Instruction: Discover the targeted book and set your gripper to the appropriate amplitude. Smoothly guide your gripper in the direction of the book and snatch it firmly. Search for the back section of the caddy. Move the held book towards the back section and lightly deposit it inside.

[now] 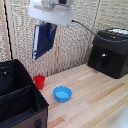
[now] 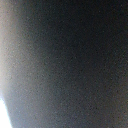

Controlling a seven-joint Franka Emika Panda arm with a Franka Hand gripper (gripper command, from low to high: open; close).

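Note:
In the exterior view the gripper (image 1: 50,29) hangs under the white wrist block near the top, shut on the navy-blue book (image 1: 41,41). The book hangs upright and slightly tilted, high above the table. The black caddy (image 1: 20,102) stands at the lower left of that view, with an inner divider (image 1: 15,92) across it. The book is above and to the right of the caddy's back section. The wrist view is filled by a dark blurred surface (image 2: 70,60), too close to make out.
A small red cup (image 1: 39,82) stands beside the caddy. A blue bowl (image 1: 62,93) sits on the wooden table (image 1: 95,100). A black boxy machine (image 1: 110,52) with a front handle stands at the exterior view's right. A woven wall runs behind.

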